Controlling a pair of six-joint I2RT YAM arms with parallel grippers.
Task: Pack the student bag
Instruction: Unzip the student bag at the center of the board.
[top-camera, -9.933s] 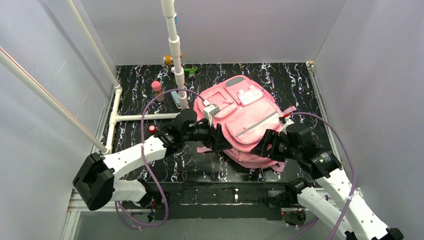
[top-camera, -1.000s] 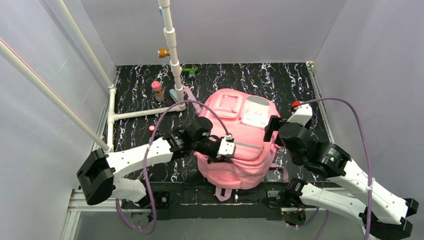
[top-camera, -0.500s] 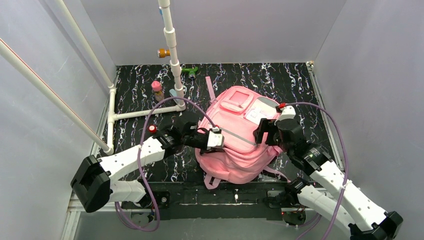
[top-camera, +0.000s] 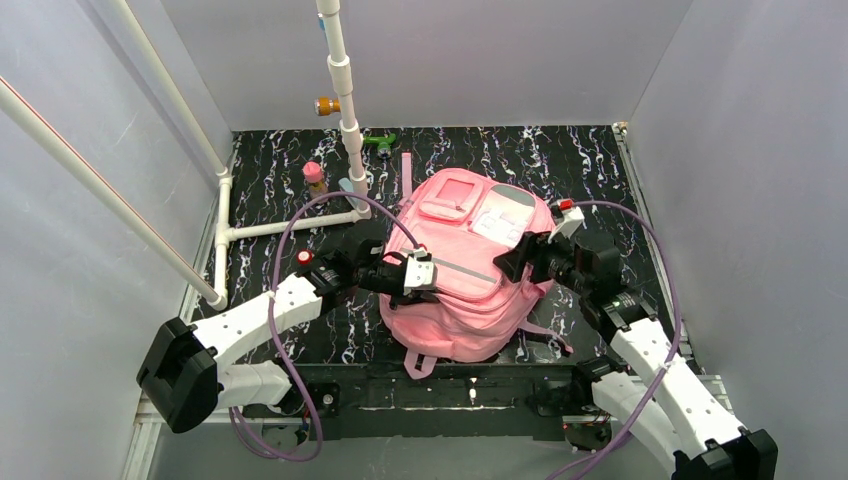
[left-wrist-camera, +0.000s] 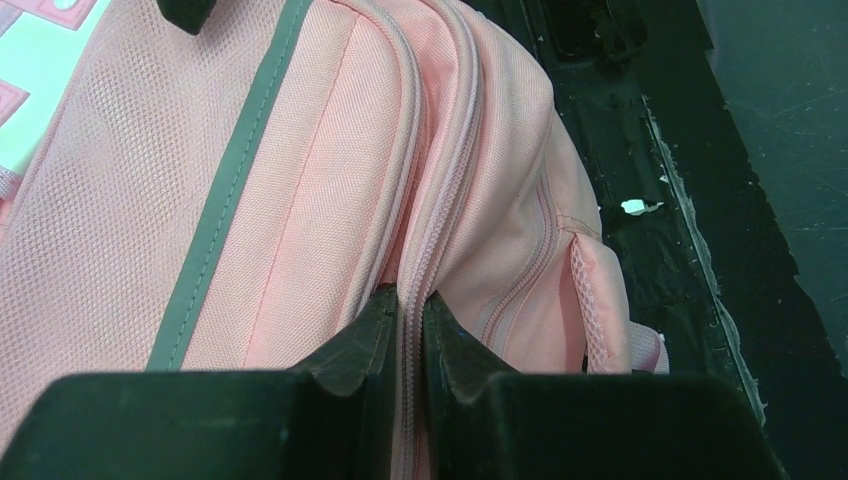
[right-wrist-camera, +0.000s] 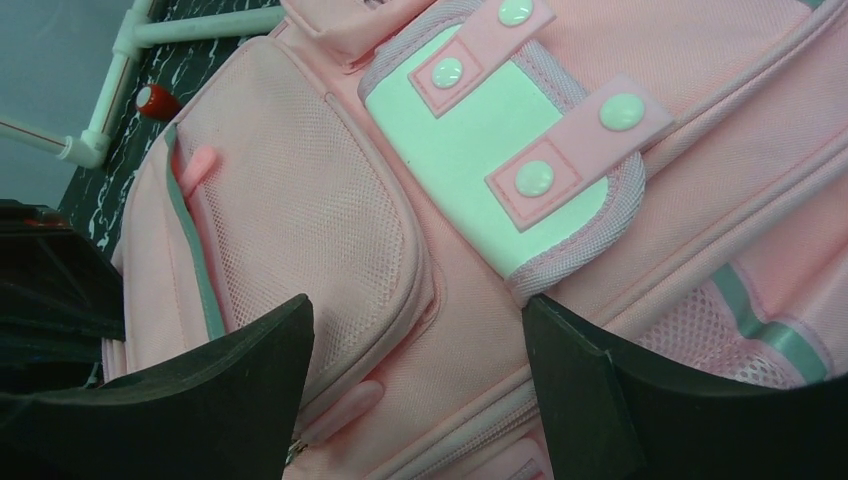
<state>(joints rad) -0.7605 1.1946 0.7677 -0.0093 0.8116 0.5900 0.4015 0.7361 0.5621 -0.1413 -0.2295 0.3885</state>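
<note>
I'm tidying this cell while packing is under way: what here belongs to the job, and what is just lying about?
Job: student bag, left gripper pinching its zip seam, right gripper open over it.
Lying about: pink-capped bottle, green object, white pipe frame.

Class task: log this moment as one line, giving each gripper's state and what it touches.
left gripper: shut on zip seam of student bag | right gripper: open, facing white patch, contact unclear

Right gripper (right-wrist-camera: 418, 312) above the pink backpack (right-wrist-camera: 650, 215)
Its black fingers (right-wrist-camera: 200, 390) stand spread wide over a mesh pocket (right-wrist-camera: 300, 220), a white patch (right-wrist-camera: 465, 150) with two snap tabs (right-wrist-camera: 570, 140) just beyond them.
</note>
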